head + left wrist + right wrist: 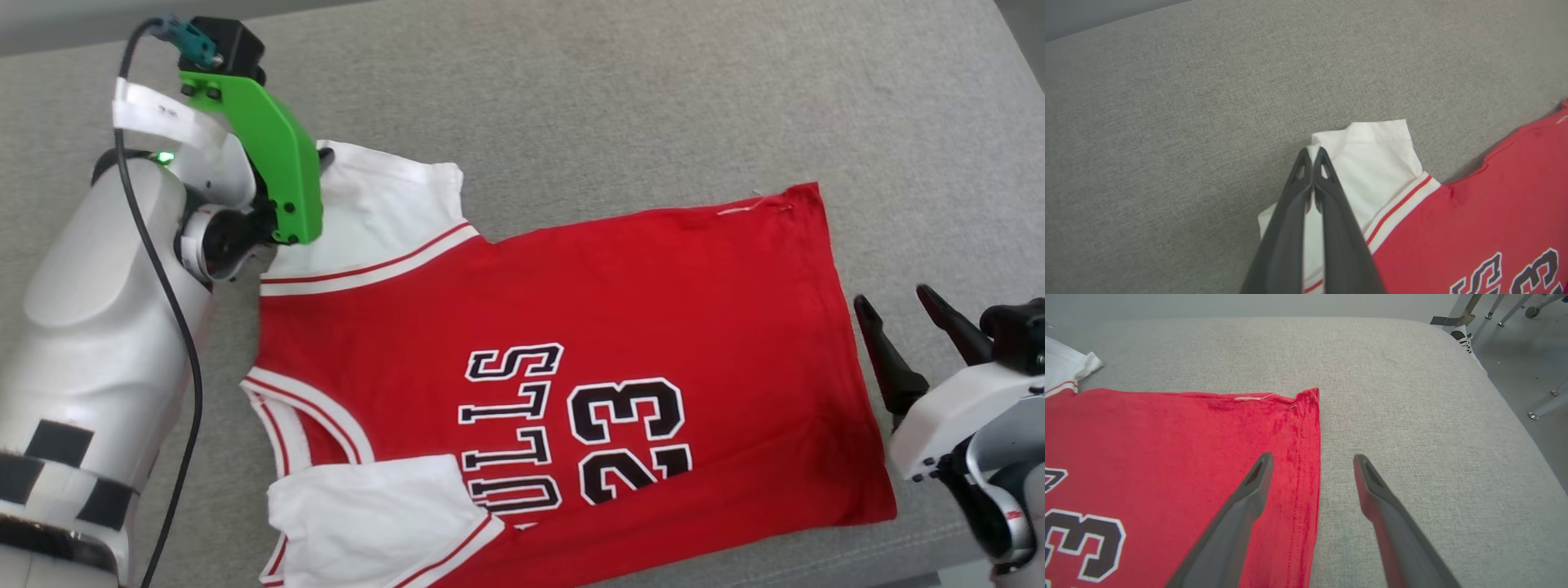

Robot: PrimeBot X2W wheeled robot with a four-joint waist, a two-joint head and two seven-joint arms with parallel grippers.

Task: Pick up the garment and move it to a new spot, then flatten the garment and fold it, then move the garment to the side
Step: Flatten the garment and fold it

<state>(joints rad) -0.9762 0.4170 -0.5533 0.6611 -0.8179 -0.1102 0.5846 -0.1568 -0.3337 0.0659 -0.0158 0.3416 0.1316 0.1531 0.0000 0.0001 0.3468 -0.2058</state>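
Note:
The garment (571, 310) is a red T-shirt with white sleeves and a black "BULLS 23" print, lying spread flat on the grey cushion with its hem to the right. My left gripper (1312, 153) is shut on the far corner of the upper white sleeve (1380, 155); in the head view a green bracket (277, 155) covers most of the fingers. The lower sleeve (367, 514) lies folded over the chest. My right gripper (894, 298) stands open just off the hem; in the right wrist view the right gripper (1313, 457) straddles the hem edge of the garment (1167, 449), one finger above red cloth.
The grey cushion (653, 98) stretches beyond the shirt at the back and right. Its rounded right edge (1515, 416) drops to a floor with metal legs (1539, 410). A black cable (175, 310) runs along my left forearm.

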